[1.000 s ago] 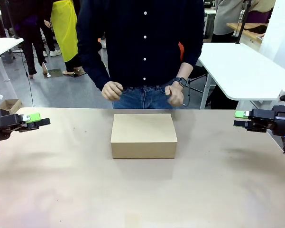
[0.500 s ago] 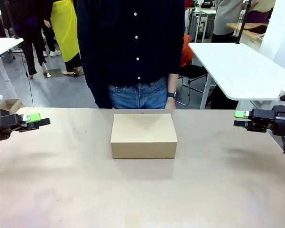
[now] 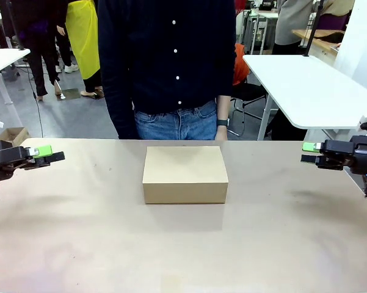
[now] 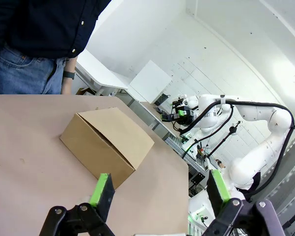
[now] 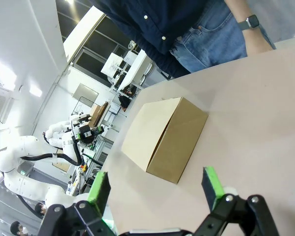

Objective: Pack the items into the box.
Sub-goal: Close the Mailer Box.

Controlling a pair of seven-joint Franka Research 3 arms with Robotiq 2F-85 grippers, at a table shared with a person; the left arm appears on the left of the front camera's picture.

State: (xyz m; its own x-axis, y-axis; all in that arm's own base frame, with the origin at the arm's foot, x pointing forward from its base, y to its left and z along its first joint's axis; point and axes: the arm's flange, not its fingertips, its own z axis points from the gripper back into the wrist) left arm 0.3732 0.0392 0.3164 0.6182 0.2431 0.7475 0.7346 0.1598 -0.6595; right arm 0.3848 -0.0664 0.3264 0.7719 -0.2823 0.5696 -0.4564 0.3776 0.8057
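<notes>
Two wide-open pincers, left pincer (image 3: 49,154) and right pincer (image 3: 310,153), flank the closed box (image 3: 185,174), well apart

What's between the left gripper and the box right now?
Bare tabletop and nothing else: the front view shows open table between the left gripper and the closed box.

Left black two-finger gripper with green pads (image 3: 50,154) sits at the table's left edge, held above the tabletop and level, fingers pointing inward; left wrist view (image 4: 159,196) shows jaws spread wide, nothing between them. Right black two-finger gripper with green pads (image 3: 307,152) mirrors it at the right edge, pointing inward, jaws likewise wide apart and empty (image 5: 154,189).
</notes>
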